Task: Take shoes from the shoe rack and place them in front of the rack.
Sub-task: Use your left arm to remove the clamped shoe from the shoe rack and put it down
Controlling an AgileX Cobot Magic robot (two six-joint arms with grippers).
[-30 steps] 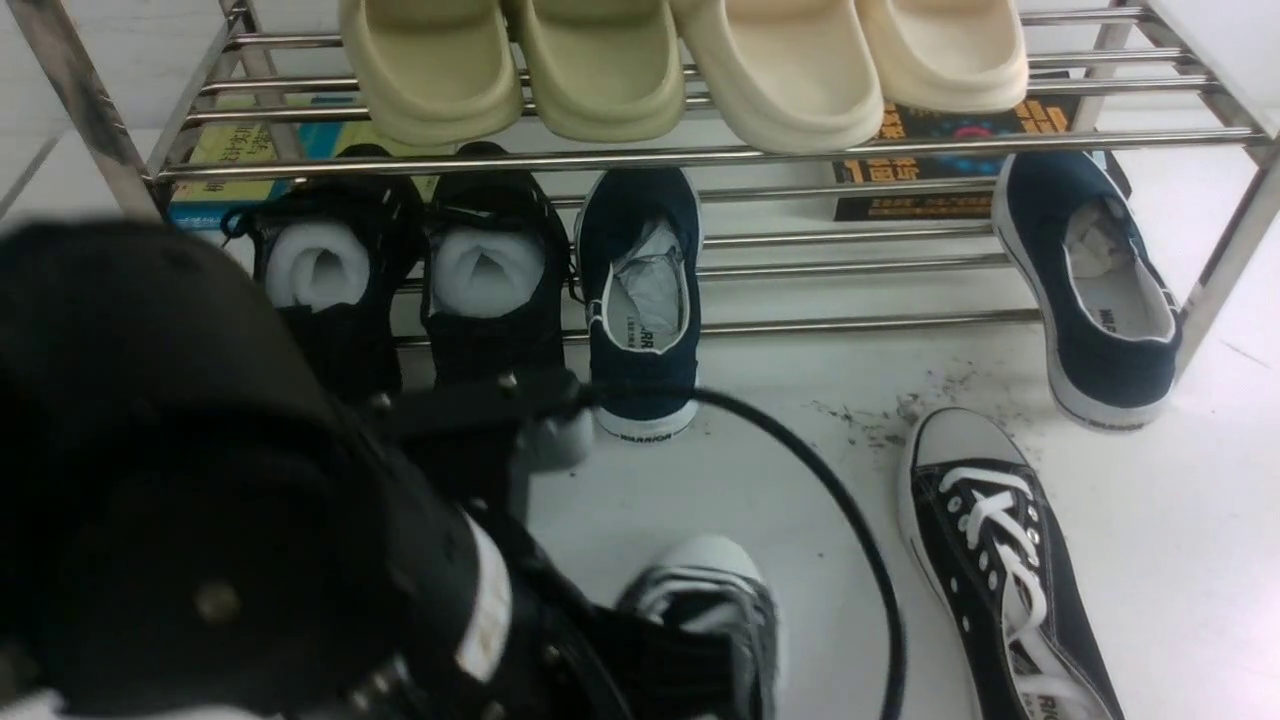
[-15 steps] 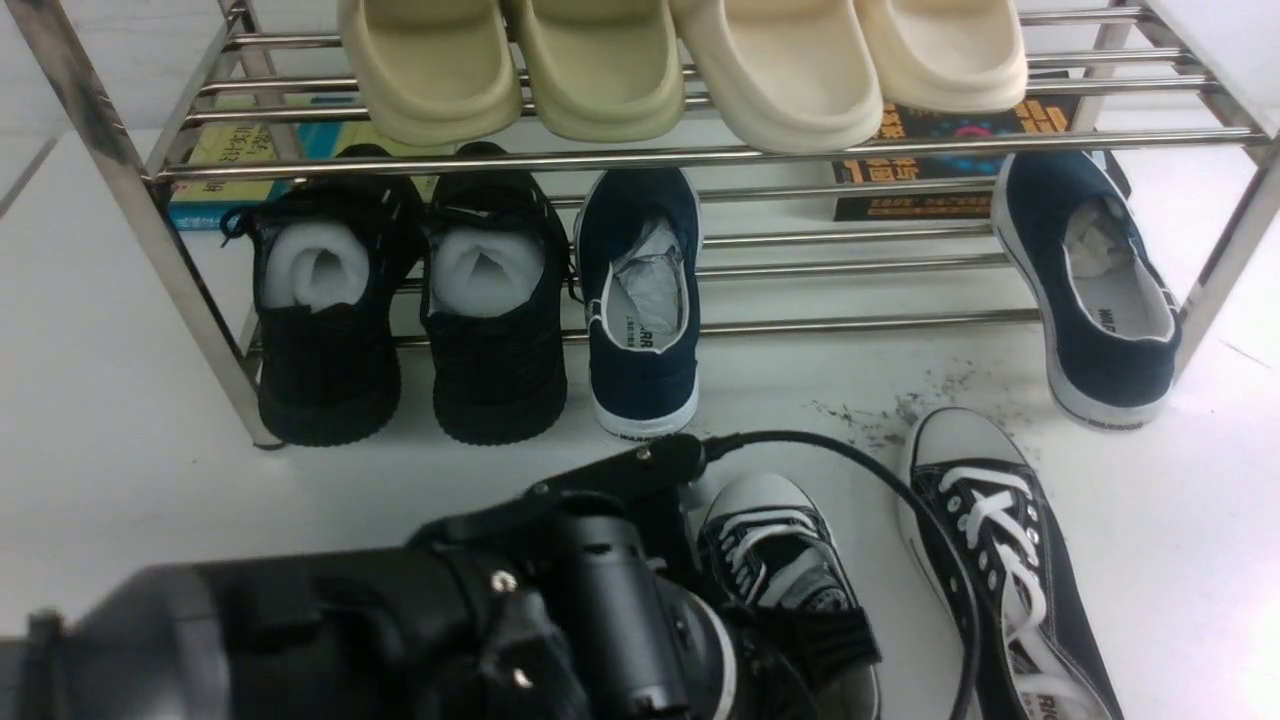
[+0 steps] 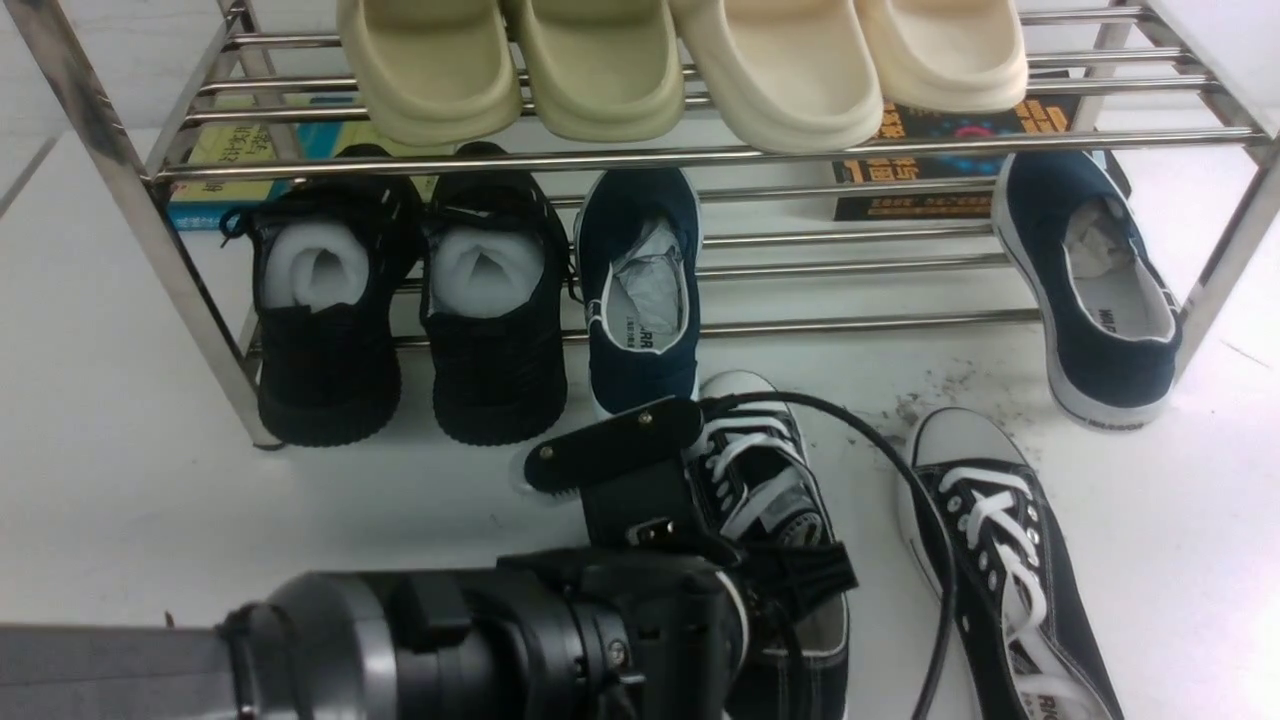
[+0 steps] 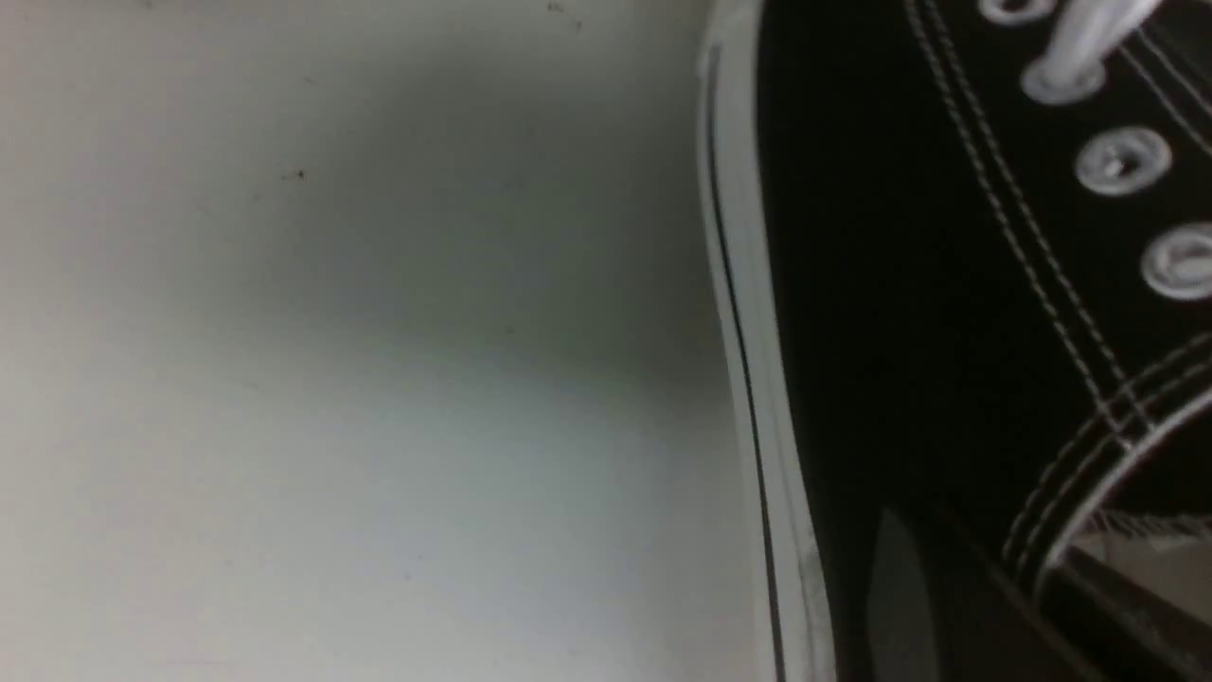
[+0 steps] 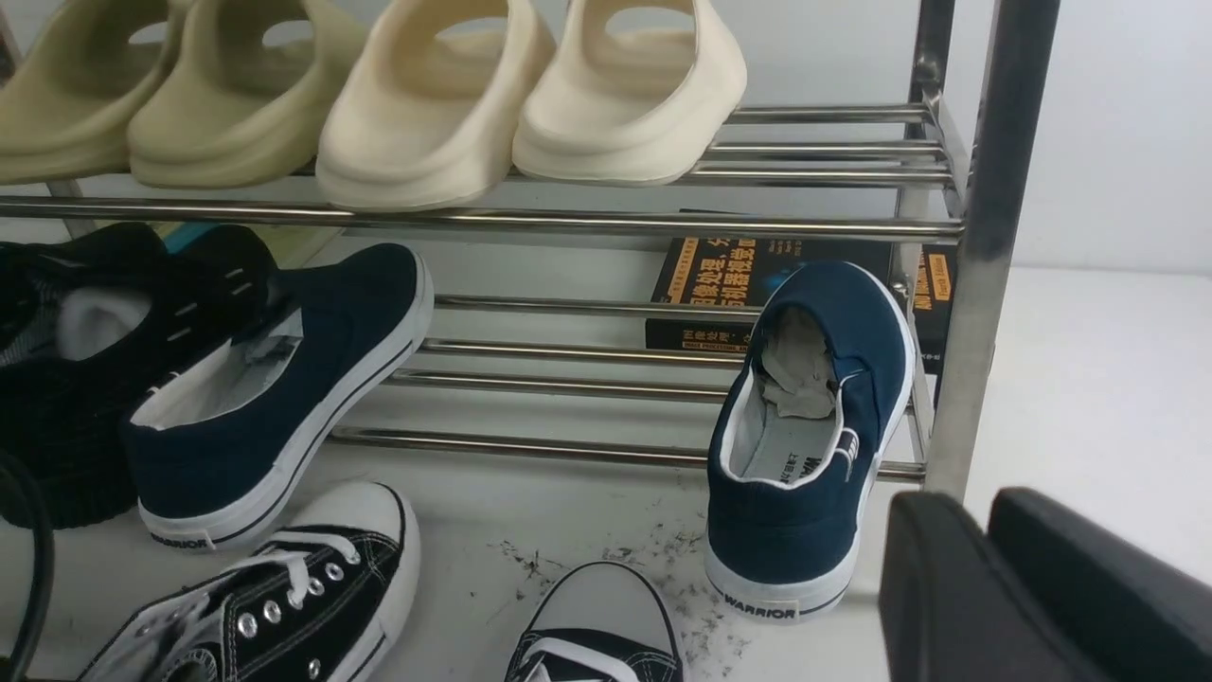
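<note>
One of the shoes, a black canvas sneaker (image 3: 760, 470) with white laces, sits in front of the shoe rack (image 3: 600, 158) with its toe near a navy slip-on. My left gripper (image 4: 1023, 578) is shut on its collar; the sneaker's side (image 4: 900, 284) fills the left wrist view. Whether its sole rests on the floor I cannot tell. Its mate (image 3: 1000, 560) lies free on the floor to the right. The right wrist view shows both sneakers (image 5: 284, 597) (image 5: 597, 625) and the rack post (image 5: 985, 237). My right gripper (image 5: 985, 516) holds nothing, fingers close together.
On the lower tier stand two black foam-stuffed shoes (image 3: 325, 310) (image 3: 495, 300) and two navy slip-ons (image 3: 640, 300) (image 3: 1100, 290). Several pale slides (image 3: 600, 60) fill the top tier. Books (image 3: 930, 170) lie behind the rack. A black cable (image 3: 900, 480) loops over the floor between the sneakers.
My left arm has swung from the left to the centre and carried the held sneaker forward, toe now close to the navy slip-on. The other sneaker has not moved.
</note>
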